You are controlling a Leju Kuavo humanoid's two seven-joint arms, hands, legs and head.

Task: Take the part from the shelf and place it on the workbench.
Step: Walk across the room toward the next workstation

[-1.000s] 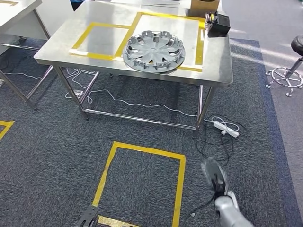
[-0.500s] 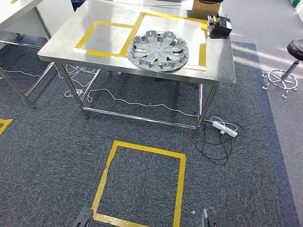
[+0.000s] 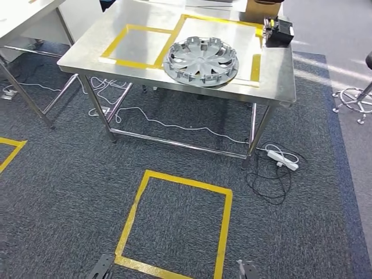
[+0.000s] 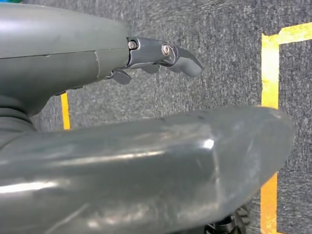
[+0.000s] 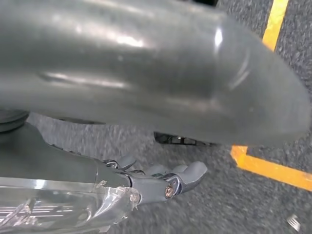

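the part [image 3: 201,60] is lying on the bench [image 3: 272,75] at twelve o'clock; left hand [image 4: 147,161] and right hand [image 5: 147,68] are hanging apart, empty. judging placement done, keep both arms low.

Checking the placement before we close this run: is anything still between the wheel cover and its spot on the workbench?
Nothing visible. The wheel cover already lies on the workbench, partly over the yellow tape. Both hands hang over the carpet.
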